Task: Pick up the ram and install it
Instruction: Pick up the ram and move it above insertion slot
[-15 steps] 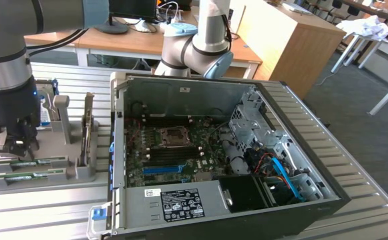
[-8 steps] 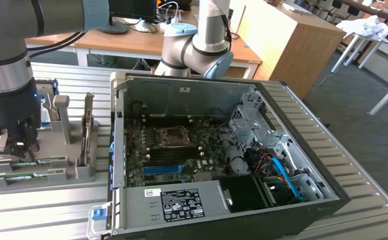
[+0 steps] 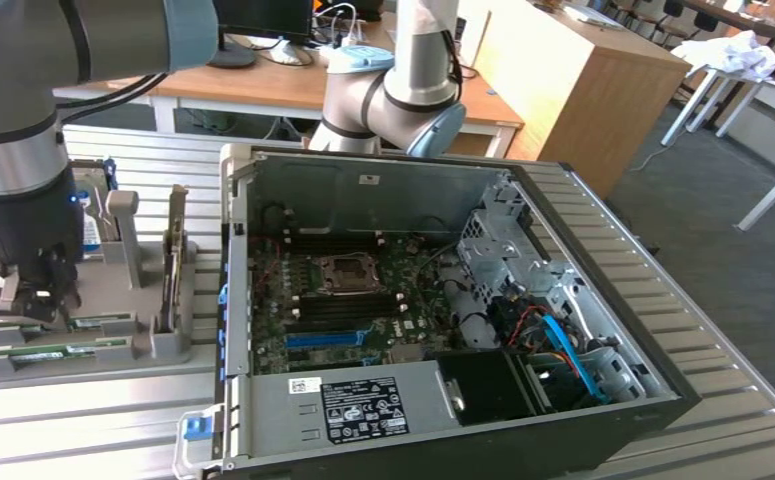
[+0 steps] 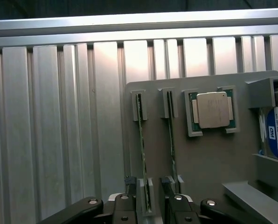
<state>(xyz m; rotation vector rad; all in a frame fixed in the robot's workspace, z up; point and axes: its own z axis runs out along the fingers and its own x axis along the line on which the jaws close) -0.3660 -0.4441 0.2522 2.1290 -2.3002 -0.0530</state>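
Observation:
Two green ram sticks stand on edge in slots of a grey holder (image 4: pixel 209 163). One ram (image 4: pixel 141 140) runs between my fingertips, and the other ram (image 4: pixel 172 144) lies just beside it. My gripper (image 4: pixel 148 198) is open, its dark fingers (image 4: pixel 129 201) straddling the near end of the first stick without pressing on it. In the exterior view my gripper (image 3: pixel 27 298) hangs low over the holder (image 3: pixel 160 345) at the exterior view's left, right above the ram (image 3: pixel 54 352).
A square silver processor (image 4: pixel 212 109) and a blue-labelled hard drive (image 4: pixel 276 135) sit in the same holder. The open computer case (image 3: pixel 587 300) with its motherboard (image 3: pixel 347 300) lies to the exterior view's right on the ribbed metal table (image 3: pixel 80 420). Another robot arm (image 3: pixel 401 90) stands behind.

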